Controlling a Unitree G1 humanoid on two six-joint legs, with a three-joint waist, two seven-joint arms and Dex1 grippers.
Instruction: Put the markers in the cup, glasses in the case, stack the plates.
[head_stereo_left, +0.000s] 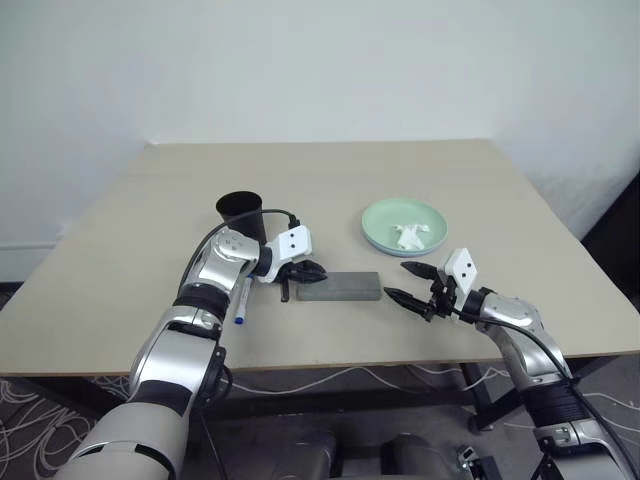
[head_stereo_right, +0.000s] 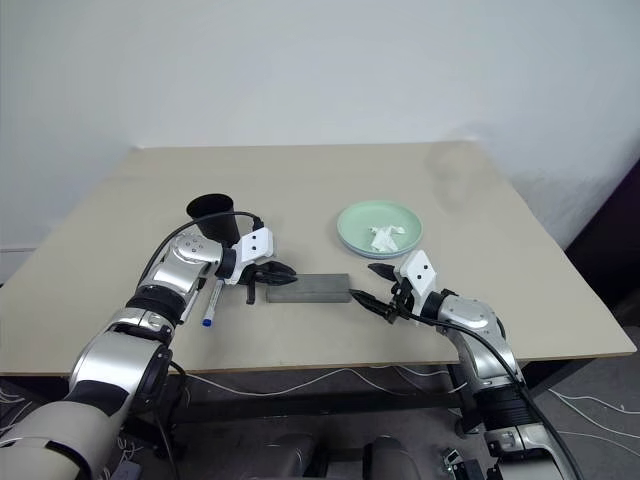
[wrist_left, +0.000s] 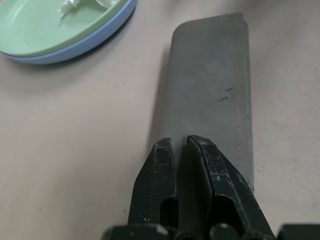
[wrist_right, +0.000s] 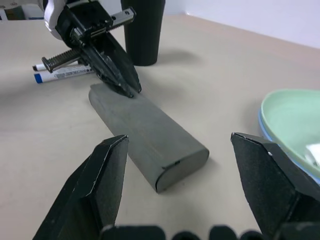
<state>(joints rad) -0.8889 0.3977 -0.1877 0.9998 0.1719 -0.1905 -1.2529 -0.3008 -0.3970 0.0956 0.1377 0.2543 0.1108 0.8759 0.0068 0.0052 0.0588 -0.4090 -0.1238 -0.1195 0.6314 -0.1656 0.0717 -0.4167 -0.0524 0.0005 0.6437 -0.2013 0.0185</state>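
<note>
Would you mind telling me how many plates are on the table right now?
2. The mint green plate sits stacked on the light blue plate, whose rim peeks out beneath it, on the table's right side beyond the case.

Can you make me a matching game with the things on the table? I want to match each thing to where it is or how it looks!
Things:
1. cup
2. case
3. paper scrap
4. marker

Clues:
A. lies flat with a blue cap
B. sits on the green plate
C. grey, closed, between the two end effectors
D. black, standing upright

Pairs: 1-D, 2-C, 3-B, 4-A
</note>
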